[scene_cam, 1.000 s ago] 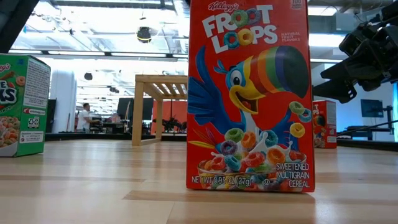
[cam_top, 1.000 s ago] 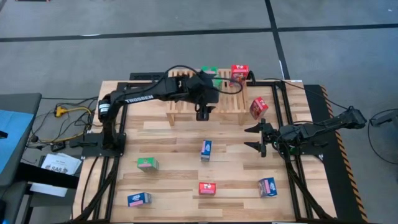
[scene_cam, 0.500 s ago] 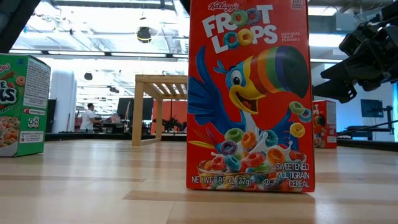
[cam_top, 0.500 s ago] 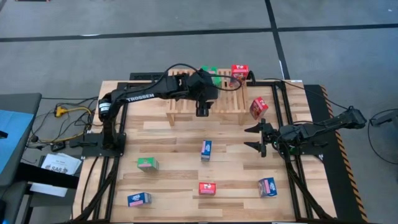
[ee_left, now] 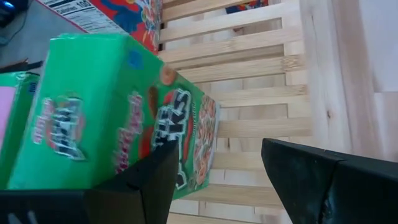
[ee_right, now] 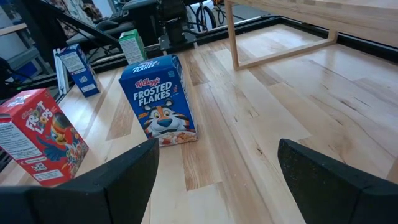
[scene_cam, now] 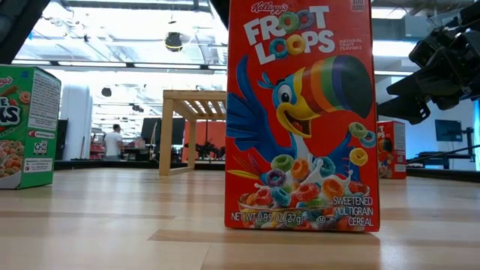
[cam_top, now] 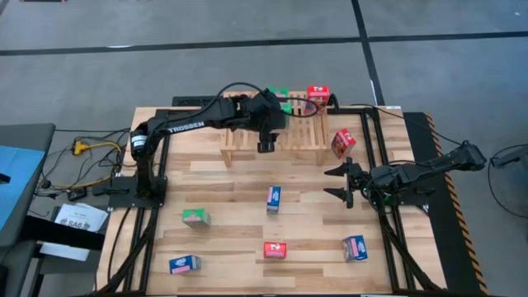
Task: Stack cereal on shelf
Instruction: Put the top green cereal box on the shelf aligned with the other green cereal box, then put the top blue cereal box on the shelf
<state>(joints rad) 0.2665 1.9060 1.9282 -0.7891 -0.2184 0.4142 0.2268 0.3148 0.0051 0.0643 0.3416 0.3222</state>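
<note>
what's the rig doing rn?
Stacking cereal boxes on the wooden shelf. The left gripper hovers over the slats next to a green box standing on the shelf; its fingers are open and hold nothing. A red box also sits on the shelf. The right gripper waits open above the table, facing a blue Frosted Flakes box. Several boxes remain on the table.

The shelf stands at the table's far edge, with three cereal boxes on it and the left gripper over its slats. Just right of the shelf lies another box; the right gripper hovers nearer, beside it. Five more boxes lie scattered across the near half, seemingly all apart.
</note>
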